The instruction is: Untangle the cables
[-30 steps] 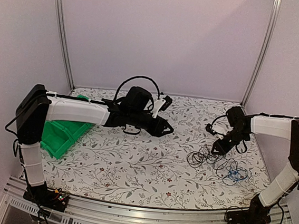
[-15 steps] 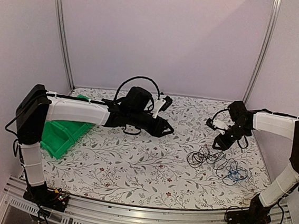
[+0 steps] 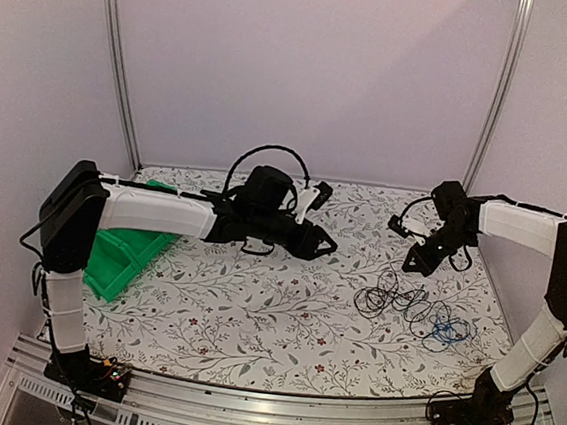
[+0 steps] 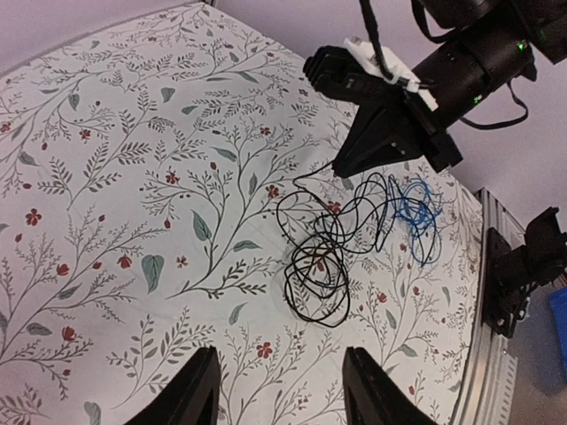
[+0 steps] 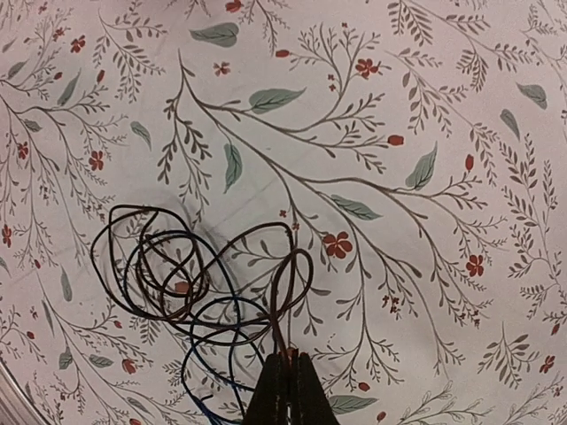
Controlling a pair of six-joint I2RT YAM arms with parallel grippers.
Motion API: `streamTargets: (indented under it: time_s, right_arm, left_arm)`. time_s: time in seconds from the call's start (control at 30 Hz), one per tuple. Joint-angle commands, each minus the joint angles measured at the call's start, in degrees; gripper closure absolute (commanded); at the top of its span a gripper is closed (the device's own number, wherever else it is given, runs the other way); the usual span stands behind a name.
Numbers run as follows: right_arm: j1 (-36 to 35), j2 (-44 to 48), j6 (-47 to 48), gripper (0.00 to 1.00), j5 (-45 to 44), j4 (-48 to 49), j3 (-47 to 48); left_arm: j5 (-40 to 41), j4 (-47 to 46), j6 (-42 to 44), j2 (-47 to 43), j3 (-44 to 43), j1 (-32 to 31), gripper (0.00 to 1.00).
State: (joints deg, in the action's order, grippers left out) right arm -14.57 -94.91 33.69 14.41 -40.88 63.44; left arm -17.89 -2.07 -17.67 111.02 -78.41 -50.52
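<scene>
The cables (image 3: 395, 302) lie in a loose tangle on the flowered table at the right: dark loops with a bright blue cable (image 3: 443, 326) at their right end. My right gripper (image 3: 411, 265) hangs just behind the tangle, shut on a dark brown cable (image 5: 285, 305) whose strand runs up into its closed tips (image 5: 290, 361). In the left wrist view the dark loops (image 4: 321, 270) and blue cable (image 4: 416, 208) sit ahead of my left gripper (image 4: 282, 376), which is open and empty. That left gripper (image 3: 326, 245) hovers mid-table, well left of the tangle.
A green bin (image 3: 118, 257) sits at the table's left side under the left arm. Metal frame posts (image 3: 490, 102) stand at the back corners. The table's near edge is an aluminium rail (image 3: 264, 412). The right arm's base (image 4: 518, 270) shows beside the table edge.
The right gripper has shut on a brown strand and shifted slightly back and up. The left arm has moved a little to the right, its jaws slightly wider.
</scene>
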Motion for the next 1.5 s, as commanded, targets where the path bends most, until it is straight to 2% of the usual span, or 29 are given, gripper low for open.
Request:
streamTargets:
  time_s: [0.0,0.33,0.47,0.57,0.67,0.7,0.87,1.0,1.2,1.3,1.47]
  right_arm:
    - [0.2,6.7,-0.1,1.0,6.8,-6.1,6.2]
    - [0.2,11.0,-0.9,1.0,9.2,-13.7,9.0]
    - [0.2,11.5,-0.6,1.0,10.6,-18.4,12.7]
    - [0.2,12.1,-0.6,1.0,11.7,-20.5,15.0]
    - [0.2,12.7,-0.5,1.0,12.5,-21.9,16.8]
    - [0.2,12.8,-0.5,1.0,13.5,-22.5,18.0]
    - [0.2,14.1,-0.3,1.0,16.8,-24.2,26.4]
    - [0.2,14.0,-1.7,1.0,20.5,-28.2,41.1]
    - [0.2,14.4,-4.7,1.0,19.2,-27.1,59.4]
    - [0.2,16.3,-7.1,1.0,16.3,-22.2,63.5]
    - [0.2,21.4,-12.1,1.0,8.2,-8.3,65.8]
  left_arm:
    - [-2.1,-7.1,0.2,4.8,-3.9,-1.6,0.49]
    - [-2.0,-24.8,-2.3,19.7,-17.3,-6.6,0.41]
    - [-0.8,-28.1,-4.8,26.7,-23.3,-8.0,0.4]
    - [-1.4,-34.1,-7.8,31.1,-24.9,-8.3,0.4]
    - [-1.7,-36.6,-10.6,35.3,-27.1,-8.1,0.43]
    - [-1.3,-37.3,-11.6,35.9,-27.1,-8.0,0.51]
    - [-3.2,-33.0,-11.3,40.2,-31.5,-7.7,0.73]
    - [-4.6,-26.8,-13.8,45.0,-38.7,-8.1,0.74]
    - [-1.6,-22.8,-16.2,45.2,-38.5,-8.4,0.73]
    - [-1.6,-22.8,-17.6,44.5,-36.7,-8.5,0.74]
    - [-2.0,-21.4,-19.2,42.9,-32.4,-8.7,0.83]
